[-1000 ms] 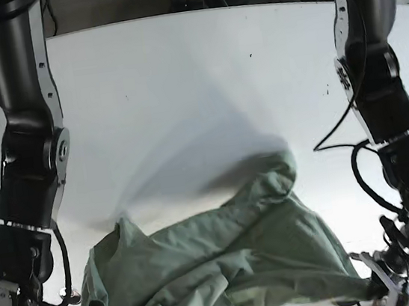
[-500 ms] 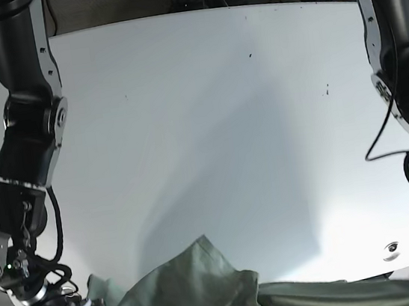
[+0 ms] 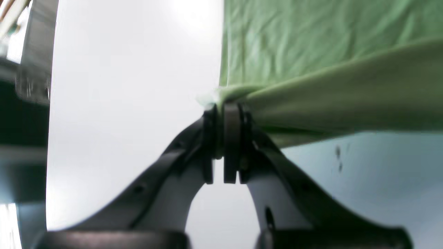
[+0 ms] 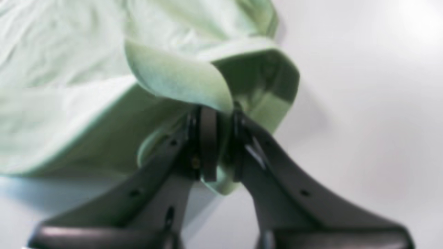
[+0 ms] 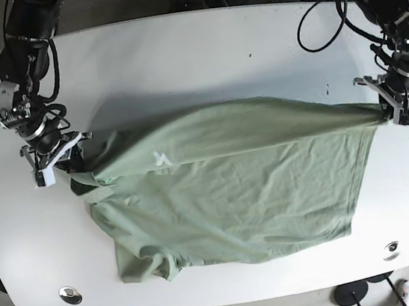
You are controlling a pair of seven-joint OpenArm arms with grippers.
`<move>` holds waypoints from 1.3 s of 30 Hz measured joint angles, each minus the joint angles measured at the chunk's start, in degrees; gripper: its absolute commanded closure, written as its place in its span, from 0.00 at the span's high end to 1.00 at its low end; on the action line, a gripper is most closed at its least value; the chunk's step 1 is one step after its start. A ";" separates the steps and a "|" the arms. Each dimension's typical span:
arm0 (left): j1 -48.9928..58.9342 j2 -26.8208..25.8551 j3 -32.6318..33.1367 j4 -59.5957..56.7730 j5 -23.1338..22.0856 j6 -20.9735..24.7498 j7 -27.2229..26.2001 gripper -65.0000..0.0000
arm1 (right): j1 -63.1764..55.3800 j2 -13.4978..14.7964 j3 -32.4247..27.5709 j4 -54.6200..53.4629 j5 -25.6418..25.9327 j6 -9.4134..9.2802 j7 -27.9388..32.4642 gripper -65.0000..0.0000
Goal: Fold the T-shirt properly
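- The T-shirt (image 5: pixel 232 187) lies spread across the white table (image 5: pixel 199 55); its lower left hem is bunched, folds there unclear.
- Left gripper (image 3: pixel 223 114) and right gripper (image 4: pixel 216 114) each pinch a shirt edge.
- Half a second ago both grippers held the shirt up in the air near the table's near edge; now it is stretched between both arms.

Small white mark on T-shirt (image 5: pixel 231 183), unreadable; no legible text.

- Base view: bright, even overhead light, sharp; white surface (image 5: pixel 199 55) mildly glary, edges bowed by the wide lens.
- Soft shadow on it just above the T-shirt (image 5: pixel 232 187).
- Wrist views: blurred, right worse; glare patches top.
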 measured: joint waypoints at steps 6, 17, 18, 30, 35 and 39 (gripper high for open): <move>10.14 2.05 -2.93 4.13 -0.28 -0.02 0.02 0.00 | -11.78 -2.32 0.20 7.69 0.20 0.17 0.33 0.04; 19.69 4.63 -15.26 4.63 -0.31 -0.02 -0.22 0.02 | -26.93 -8.26 4.20 16.79 -0.17 12.46 -0.09 0.26; 19.96 4.66 -15.23 4.63 -0.17 -0.02 -0.22 0.08 | -27.96 -9.31 4.57 18.69 0.24 12.96 0.00 0.40; 13.94 0.92 -8.17 4.66 -0.92 -0.07 -0.20 0.56 | -18.49 -11.47 10.01 19.04 -0.22 12.92 -2.03 1.00; 4.50 0.96 -3.61 4.11 -0.11 0.11 -0.02 0.56 | -2.29 -5.64 11.23 2.67 -0.42 13.11 -8.81 1.00; 0.37 0.79 -1.68 2.45 -0.04 0.00 -0.20 0.56 | 5.77 -1.95 10.91 -13.68 -0.26 12.90 -8.68 1.00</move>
